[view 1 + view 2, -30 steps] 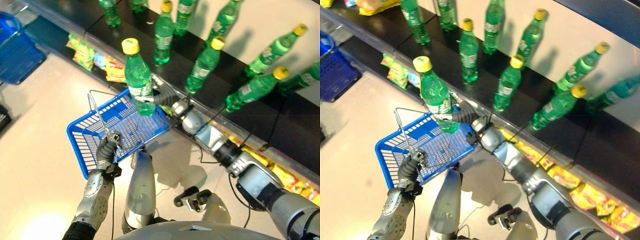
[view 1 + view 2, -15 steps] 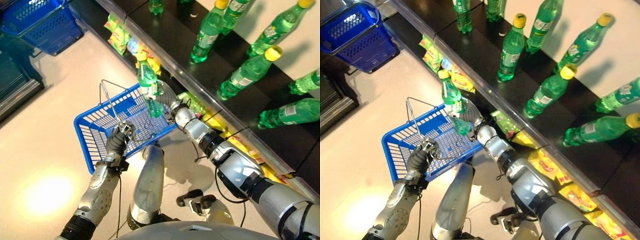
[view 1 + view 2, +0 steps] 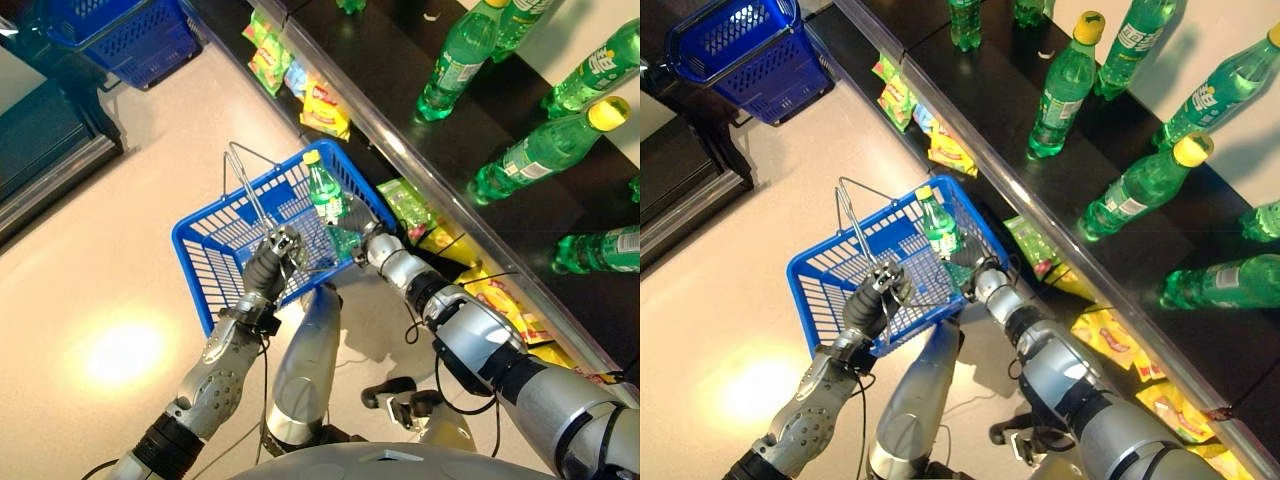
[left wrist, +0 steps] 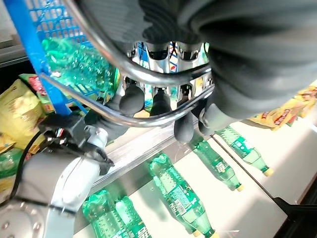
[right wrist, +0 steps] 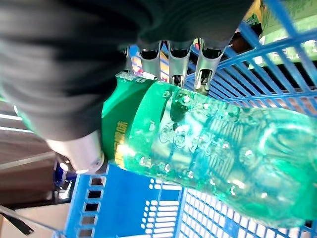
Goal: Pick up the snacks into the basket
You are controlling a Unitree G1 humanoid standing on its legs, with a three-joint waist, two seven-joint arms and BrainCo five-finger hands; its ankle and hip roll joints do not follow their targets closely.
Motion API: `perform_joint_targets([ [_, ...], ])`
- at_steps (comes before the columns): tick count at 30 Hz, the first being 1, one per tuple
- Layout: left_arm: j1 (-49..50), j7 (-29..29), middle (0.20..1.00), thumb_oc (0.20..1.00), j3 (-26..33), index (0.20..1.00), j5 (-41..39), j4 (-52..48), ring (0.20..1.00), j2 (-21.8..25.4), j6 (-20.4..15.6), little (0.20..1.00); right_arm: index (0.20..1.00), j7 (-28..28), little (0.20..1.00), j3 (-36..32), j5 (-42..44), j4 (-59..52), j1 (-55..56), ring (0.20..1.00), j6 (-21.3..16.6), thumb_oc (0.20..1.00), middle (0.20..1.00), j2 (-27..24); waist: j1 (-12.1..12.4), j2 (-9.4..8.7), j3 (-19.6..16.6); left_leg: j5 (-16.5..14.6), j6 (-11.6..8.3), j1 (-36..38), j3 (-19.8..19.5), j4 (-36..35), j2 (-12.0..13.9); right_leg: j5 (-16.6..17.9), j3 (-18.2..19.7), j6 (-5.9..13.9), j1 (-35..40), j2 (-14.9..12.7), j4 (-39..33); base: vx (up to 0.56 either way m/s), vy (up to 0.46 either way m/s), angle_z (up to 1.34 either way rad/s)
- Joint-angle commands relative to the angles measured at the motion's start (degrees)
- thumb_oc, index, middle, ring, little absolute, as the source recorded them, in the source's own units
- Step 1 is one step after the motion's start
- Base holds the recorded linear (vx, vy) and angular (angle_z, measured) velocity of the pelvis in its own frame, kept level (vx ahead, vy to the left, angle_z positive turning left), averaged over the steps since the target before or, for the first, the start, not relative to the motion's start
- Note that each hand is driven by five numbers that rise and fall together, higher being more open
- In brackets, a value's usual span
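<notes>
The left hand (image 3: 272,262) is curled round the wire handle (image 3: 243,186) of the blue basket (image 3: 215,258). The right hand (image 3: 358,249) grips a green bottle (image 3: 326,197) inside the basket at its 3 o'clock wall, cap toward 11 o'clock. Snack packets (image 3: 324,108) lie on the low shelf at 12 o'clock from the basket. More bottles (image 3: 1064,84) stand on the dark shelf (image 3: 995,80) above.

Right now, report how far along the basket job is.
Done: left hand grips the blue basket's wire handle. In hand: right hand is shut on a green bottle, lowered inside the basket, not released. Left: let go; snack packets remain under the shelf.
</notes>
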Motion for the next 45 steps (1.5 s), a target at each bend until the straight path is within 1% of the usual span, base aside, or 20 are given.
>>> perform_joint_targets([
  [1, -4.7, -4.9, 0.200, 0.200, -2.9, 0.200, -1.4, -13.6, 0.200, -1.0, -2.8, 0.200, 0.200, 0.3, 0.200, 0.8, -4.2, -0.8, -4.2, 0.200, -2.7, 0.200, 0.200, 1.4, 1.6, 4.23, -2.0, -1.4, 5.82, -5.0, 3.2, 4.6, -2.8, 7.3, -0.7, 0.24, -5.0, 2.2, -0.3, 0.00, -0.009, 0.06],
  [4, -5.7, -5.5, 0.200, 0.200, -4.2, 0.200, -2.3, -13.9, 0.200, -0.9, -2.3, 0.200, 0.200, 1.2, 0.200, 3.1, -7.6, -0.5, -4.6, 0.200, -2.2, 0.200, 0.200, 0.7, 2.0, 4.55, -1.7, -1.1, 5.84, -5.4, 2.9, 4.4, -3.2, 7.5, -1.4, 0.49, -5.1, 2.0, -0.1, 0.00, -0.003, 0.17],
  [8, -6.5, -6.2, 0.200, 0.200, -5.9, 0.200, -4.2, -14.5, 0.200, -0.9, -1.5, 0.200, 0.200, 0.8, 0.200, 3.7, -8.9, -0.2, -5.1, 0.200, -1.8, 0.200, 0.200, 0.5, 2.3, 4.81, -1.7, -0.9, 5.86, -5.7, 2.9, 4.0, -3.4, 7.4, -1.8, 0.48, -5.4, 1.6, 0.0, 0.01, 0.017, 0.13],
  [11, -6.9, -6.4, 0.200, 0.200, -6.4, 0.200, -4.3, -14.7, 0.200, -0.6, -1.0, 0.200, 0.200, 0.9, 0.200, 4.7, -11.1, 0.4, -6.1, 0.200, -1.4, 0.200, 0.200, 0.9, 2.4, 4.79, -1.5, -0.9, 5.98, -5.9, 2.9, 4.1, -3.5, 7.5, -1.8, 0.49, -5.4, 1.7, 0.0, 0.00, 0.017, 0.05],
  [12, -7.4, -7.1, 0.200, 0.200, -7.6, 0.200, -4.9, -14.4, 0.200, 0.0, -0.2, 0.200, 0.200, 1.1, 0.200, 6.8, -14.8, 1.0, -8.1, 0.200, -0.9, 0.200, 0.200, 1.3, 2.6, 4.81, -1.4, -0.9, 6.06, -6.0, 2.7, 4.2, -3.7, 7.7, -1.8, 0.65, -5.7, 1.5, 0.0, 0.00, 0.000, 0.00],
  [14, -7.4, -7.1, 0.200, 0.200, -7.9, 0.200, -5.1, -14.4, 0.200, 0.1, -0.3, 0.200, 0.200, 1.2, 0.200, 7.0, -15.3, 1.0, -9.0, 0.200, -0.6, 0.200, 0.200, 1.4, 2.7, 4.85, -1.4, -0.9, 6.10, -6.2, 2.8, 4.3, -3.8, 7.7, -1.8, 0.67, -5.7, 1.4, 0.1, 0.00, 0.000, 0.00],
  [17, -8.3, -7.4, 0.200, 0.200, -8.9, 0.200, -5.7, -14.5, 0.200, 0.6, 0.8, 0.200, 0.200, 2.0, 0.200, 8.4, -18.2, 2.2, -10.1, 0.200, 0.1, 0.200, 0.200, 2.1, 2.8, 4.92, -1.5, -1.0, 6.17, -6.3, 2.7, 4.3, -4.0, 7.6, -1.7, 0.72, -5.9, 1.2, 0.4, 0.01, 0.009, 0.06],
  [19, -8.8, -8.1, 0.200, 0.200, -9.8, 0.200, -5.8, -14.2, 0.200, 1.2, 1.7, 0.200, 0.200, 3.0, 0.200, 12.6, -25.4, 2.7, -11.4, 0.200, 0.7, 0.200, 0.200, 2.1, 3.1, 4.84, -1.4, -1.1, 6.17, -6.2, 2.7, 4.2, -4.1, 7.6, -1.6, 0.88, -5.9, 1.1, 0.5, 0.02, 0.010, 0.09],
  [20, -8.8, -8.1, 0.200, 0.200, -9.8, 0.200, -5.8, -14.2, 0.200, 1.1, 1.7, 0.200, 0.200, 3.0, 0.200, 12.7, -25.5, 2.7, -11.4, 0.200, 0.7, 0.200, 0.200, 2.1, 3.0, 4.87, -1.4, -1.1, 6.18, -6.2, 2.8, 4.3, -4.1, 7.6, -1.6, 0.88, -5.9, 1.1, 0.5, 0.02, 0.002, 0.06],
  [22, -9.2, -8.8, 0.200, 0.200, -10.2, 0.200, -5.9, -14.0, 0.200, 1.7, 2.2, 0.200, 0.200, 3.0, 0.200, 17.7, -34.7, 1.8, -12.3, 0.200, 0.9, 0.200, 0.200, 1.1, 3.5, 4.70, -1.3, -1.2, 6.07, -6.2, 2.7, 4.2, -4.3, 7.7, -1.8, 1.16, -5.9, 1.0, 0.4, 0.02, -0.012, 0.05],
  [23, -9.2, -8.8, 0.200, 0.200, -10.2, 0.200, -5.9, -14.0, 0.200, 1.7, 2.2, 0.200, 0.200, 3.0, 0.200, 17.7, -34.8, 1.8, -12.3, 0.200, 0.9, 0.200, 0.200, 1.1, 3.4, 4.75, -1.3, -1.2, 6.07, -6.2, 2.6, 4.2, -4.3, 7.7, -1.8, 1.18, -5.9, 1.0, 0.4, 0.03, -0.008, 0.06],
  [24, -9.5, -8.9, 0.200, 0.200, -10.2, 0.200, -6.1, -14.0, 0.200, 1.7, 2.3, 0.200, 0.200, 2.9, 0.200, 19.4, -37.9, 1.1, -12.2, 0.200, 1.0, 0.200, 0.200, 0.7, 3.5, 4.65, -1.3, -1.2, 6.02, -6.2, 2.6, 4.0, -4.4, 7.6, -1.9, 1.25, -5.8, 1.0, 0.3, 0.01, -0.001, 0.06],
  [25, -9.5, -8.9, 0.200, 0.200, -10.2, 0.200, -6.1, -14.0, 0.200, 1.7, 2.3, 0.200, 0.200, 2.9, 0.200, 19.4, -37.9, 1.1, -12.2, 0.200, 1.0, 0.200, 0.200, 0.7, 3.5, 4.67, -1.3, -1.2, 6.02, -6.2, 2.6, 4.0, -4.4, 7.6, -1.9, 1.25, -5.8, 1.0, 0.3, 0.02, -0.012, 0.09],
  [26, -10.2, -9.1, 0.200, 0.200, -10.7, 0.200, -6.7, -13.8, 0.200, 1.3, 2.4, 0.200, 0.200, 2.3, 0.200, 21.2, -43.4, 0.4, -12.9, 0.200, 1.8, 0.200, 0.200, -0.2, 3.6, 4.50, -1.2, -0.9, 5.97, -6.3, 2.4, 3.6, -4.7, 7.6, -2.3, 1.41, -5.7, 1.0, 0.3, 0.01, -0.010, 0.07],
  [27, -10.2, -9.1, 0.200, 0.200, -10.7, 0.200, -6.7, -13.8, 0.200, 1.3, 2.4, 0.200, 0.200, 2.3, 0.200, 21.2, -43.5, 0.4, -12.9, 0.200, 1.8, 0.200, 0.200, -0.2, 3.6, 4.53, -1.2, -0.9, 5.97, -6.3, 2.4, 3.6, -4.7, 7.6, -2.3, 1.41, -5.7, 1.0, 0.3, 0.01, -0.019, 0.10],
  [29, -10.7, -8.7, 0.200, 0.200, -10.8, 0.200, -6.8, -13.7, 0.200, 1.1, 2.3, 0.200, 0.200, 1.9, 0.200, 22.2, -47.4, 0.7, -13.3, 0.200, 2.7, 0.200, 0.200, -0.4, 3.6, 4.55, -1.3, -0.8, 6.07, -6.4, 2.2, 3.5, -4.9, 7.5, -2.5, 1.40, -5.8, 0.9, 0.4, 0.00, -0.008, 0.13],
  [33, -11.3, -8.6, 0.200, 0.200, -11.1, 0.200, -6.4, -13.3, 0.200, 0.8, 2.5, 0.200, 0.200, 2.1, 0.200, 23.3, -51.0, 1.0, -13.7, 0.200, 3.1, 0.200, 0.200, -0.3, 3.6, 4.77, -1.2, -0.8, 6.12, -6.5, 2.1, 3.4, -5.0, 7.5, -2.6, 1.37, -6.0, 0.8, 0.4, 0.00, 0.003, 0.04],
  [36, -11.4, -8.7, 0.200, 0.200, -11.2, 0.200, -6.4, -13.2, 0.200, 0.7, 2.6, 0.200, 0.200, 2.0, 0.200, 23.4, -51.6, 0.9, -13.8, 0.200, 3.3, 0.200, 0.200, -0.3, 3.7, 4.80, -1.3, -0.8, 6.13, -6.5, 2.0, 3.4, -5.0, 7.5, -2.7, 1.36, -6.0, 0.7, 0.4, 0.00, 0.000, 0.00],
  [40, -11.9, -9.2, 0.200, 0.200, -11.7, 0.200, -6.4, -12.8, 0.200, 0.6, 2.8, 0.200, 0.200, 2.6, 0.200, 23.8, -54.7, 1.6, -13.4, 0.200, 3.9, 0.200, 0.200, -0.6, 3.8, 4.84, -1.6, -0.5, 6.02, -6.5, 1.7, 2.6, -5.2, 7.5, -3.0, 1.45, -6.1, 0.5, 0.3, 0.00, 0.003, 0.01],
  [45, -12.0, -9.5, 0.200, 0.200, -11.6, 0.200, -6.3, -12.4, 0.200, 0.4, 3.0, 0.200, 0.200, 3.1, 0.200, 23.7, -56.0, 2.2, -11.4, 0.200, 4.3, 0.200, 0.200, -1.3, 3.7, 5.27, -1.5, -0.5, 5.97, -6.9, 1.7, 2.7, -5.3, 7.5, -3.2, 1.65, -6.3, 0.2, 0.7, 0.00, 0.001, 0.01],
])
